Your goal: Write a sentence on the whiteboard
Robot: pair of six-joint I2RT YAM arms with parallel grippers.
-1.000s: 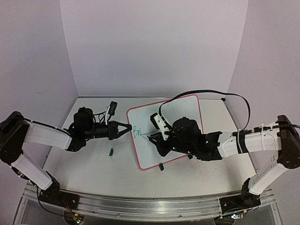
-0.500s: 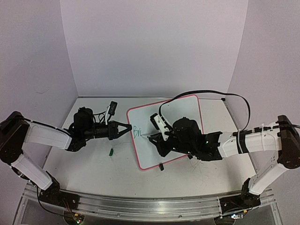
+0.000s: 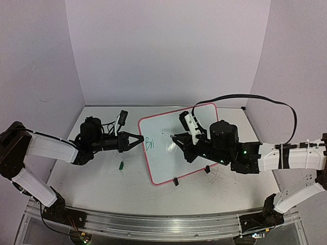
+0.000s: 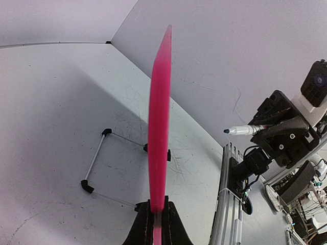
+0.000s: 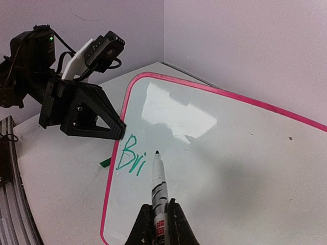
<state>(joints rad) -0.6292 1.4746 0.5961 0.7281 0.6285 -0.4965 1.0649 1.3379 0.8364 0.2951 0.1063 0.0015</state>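
The whiteboard [image 3: 166,166], white with a pink frame, stands tilted at mid table. It bears only the green letters "Bri" [image 3: 149,143] of the sentence, also in the right wrist view [image 5: 130,155]. My left gripper [image 3: 139,139] is shut on the board's left edge; the left wrist view shows the edge [image 4: 159,127] end-on between its jaws [image 4: 157,217]. My right gripper [image 5: 159,217] is shut on a marker [image 5: 159,184]. The marker tip [image 3: 163,134] is just right of "Bri", slightly off the surface.
A green marker cap [image 3: 121,165] lies on the table left of the board. A black and white device [image 3: 122,118] with cables is mounted on my left gripper. A thin wire frame [image 4: 97,158] lies behind the board. A black foot [image 3: 176,181] marks the board's front edge.
My right arm has swung to the right and back, and the marker tip has lifted up and away from below "Bri". The left arm and board have not moved.
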